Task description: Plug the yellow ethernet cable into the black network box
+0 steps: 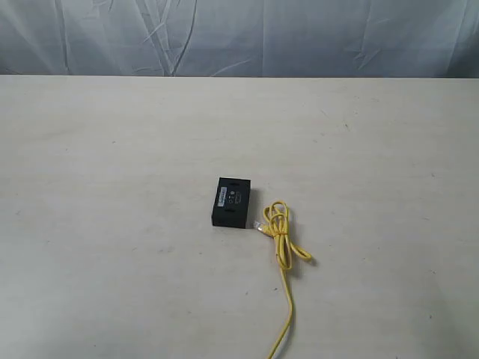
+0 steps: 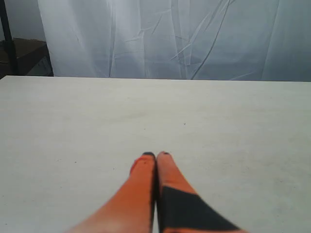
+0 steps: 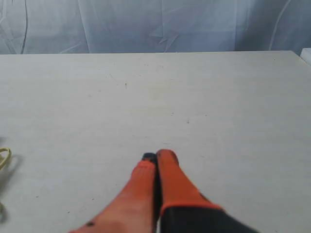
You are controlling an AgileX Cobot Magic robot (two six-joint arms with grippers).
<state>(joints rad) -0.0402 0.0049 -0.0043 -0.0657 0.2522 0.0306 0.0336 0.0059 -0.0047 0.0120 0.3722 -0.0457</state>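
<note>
The black network box (image 1: 233, 203) lies flat near the middle of the table, its white label strip facing up. Just right of it the yellow ethernet cable (image 1: 282, 238) makes loose loops, and its clear plug (image 1: 259, 226) rests close to the box's near right corner, apart from it. The cord runs off the front edge. Neither arm shows in the exterior view. My left gripper (image 2: 156, 155) is shut over bare table with nothing between its orange fingers. My right gripper (image 3: 156, 156) is shut too, and a bit of yellow cable (image 3: 4, 158) shows at that view's edge.
The pale table (image 1: 112, 149) stretches wide around the box and cable. A wrinkled white curtain (image 1: 239, 37) hangs behind its far edge. A dark frame (image 2: 9, 43) stands beyond one far corner in the left wrist view.
</note>
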